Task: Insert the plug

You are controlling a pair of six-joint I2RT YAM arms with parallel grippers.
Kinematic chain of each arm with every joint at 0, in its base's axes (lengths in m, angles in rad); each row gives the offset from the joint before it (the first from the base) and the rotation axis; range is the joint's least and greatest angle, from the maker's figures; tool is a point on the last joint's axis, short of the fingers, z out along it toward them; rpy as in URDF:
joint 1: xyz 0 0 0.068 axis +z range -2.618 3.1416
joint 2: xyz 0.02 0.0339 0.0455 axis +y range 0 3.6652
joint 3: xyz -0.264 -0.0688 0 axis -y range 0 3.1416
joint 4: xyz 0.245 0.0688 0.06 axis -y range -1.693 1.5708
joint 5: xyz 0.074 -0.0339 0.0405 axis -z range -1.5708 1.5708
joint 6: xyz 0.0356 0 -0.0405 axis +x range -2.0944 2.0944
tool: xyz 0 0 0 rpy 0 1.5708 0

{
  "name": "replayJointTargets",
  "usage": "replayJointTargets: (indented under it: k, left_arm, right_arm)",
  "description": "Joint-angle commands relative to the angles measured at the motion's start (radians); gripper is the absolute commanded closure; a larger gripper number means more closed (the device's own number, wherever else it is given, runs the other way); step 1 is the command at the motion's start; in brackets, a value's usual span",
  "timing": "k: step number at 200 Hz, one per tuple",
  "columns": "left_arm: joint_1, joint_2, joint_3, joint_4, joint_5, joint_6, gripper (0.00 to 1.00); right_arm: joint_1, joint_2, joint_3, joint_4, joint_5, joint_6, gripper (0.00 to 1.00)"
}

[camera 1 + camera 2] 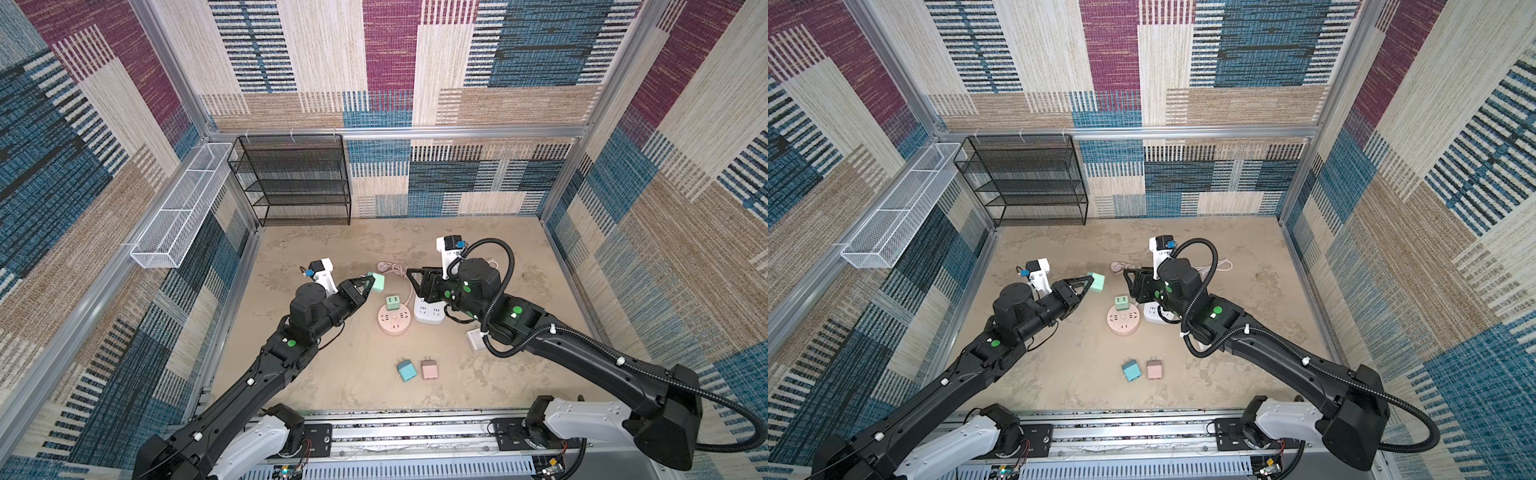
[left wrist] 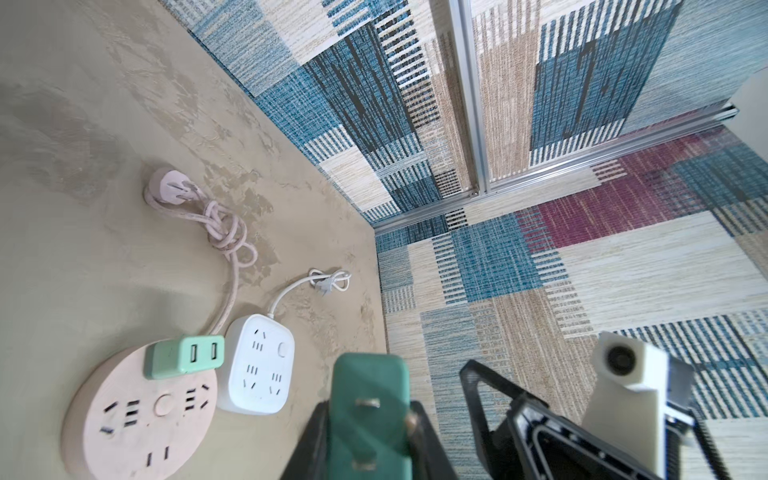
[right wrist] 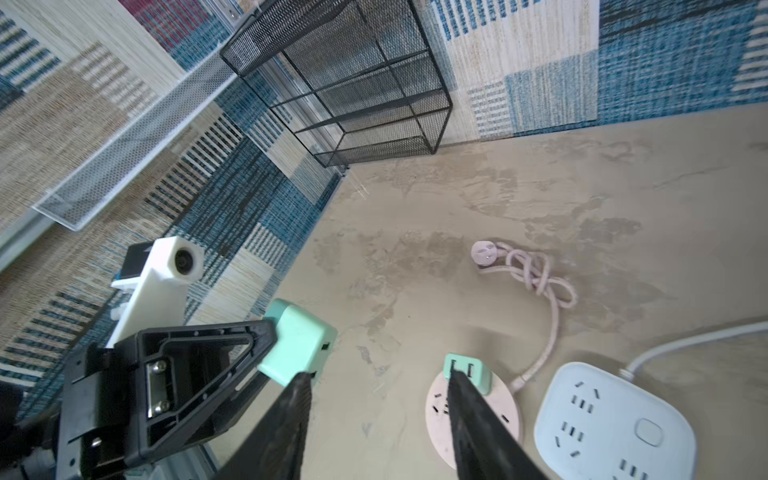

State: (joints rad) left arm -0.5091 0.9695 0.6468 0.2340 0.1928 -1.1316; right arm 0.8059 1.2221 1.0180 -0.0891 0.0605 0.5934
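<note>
A mint-green plug (image 1: 377, 282) (image 1: 1097, 281) hangs in the air above the floor, with my left gripper (image 1: 368, 281) (image 2: 370, 432) shut on it. Its two metal prongs show in the left wrist view on the plug (image 2: 370, 382). My right gripper (image 1: 417, 276) (image 3: 376, 384) stands open and empty, a short way to the right of the held plug (image 3: 297, 345). Below lie a round pink power strip (image 1: 393, 324) (image 2: 137, 411), with a green USB adapter (image 1: 392, 302) (image 3: 469, 372) plugged in, and a white power strip (image 1: 430, 313) (image 2: 257, 370).
A blue adapter (image 1: 406, 370) and a pink adapter (image 1: 430, 369) lie near the front. A white adapter (image 1: 473, 338) sits under my right arm. The pink cord with its plug (image 1: 384, 266) is coiled behind the strips. A black mesh shelf (image 1: 291, 178) and a white basket (image 1: 178, 208) stand at the back left.
</note>
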Motion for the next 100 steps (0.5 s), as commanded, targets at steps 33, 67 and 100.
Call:
replayJointTargets:
  k: [33,67,100]
  left_arm:
    - [-0.003,0.100,-0.033,0.268,0.086,-0.144,1.00]
    - [-0.014,0.115,-0.015,0.277,0.099,-0.137,1.00]
    - [-0.021,0.112,0.005,0.263,0.102,-0.114,1.00]
  right_arm:
    - [-0.090,0.016,-0.128,0.374,-0.324,0.319,0.53]
    - [-0.165,0.014,-0.260,0.588,-0.455,0.500,0.55]
    - [-0.174,0.041,-0.298,0.716,-0.529,0.549,0.55]
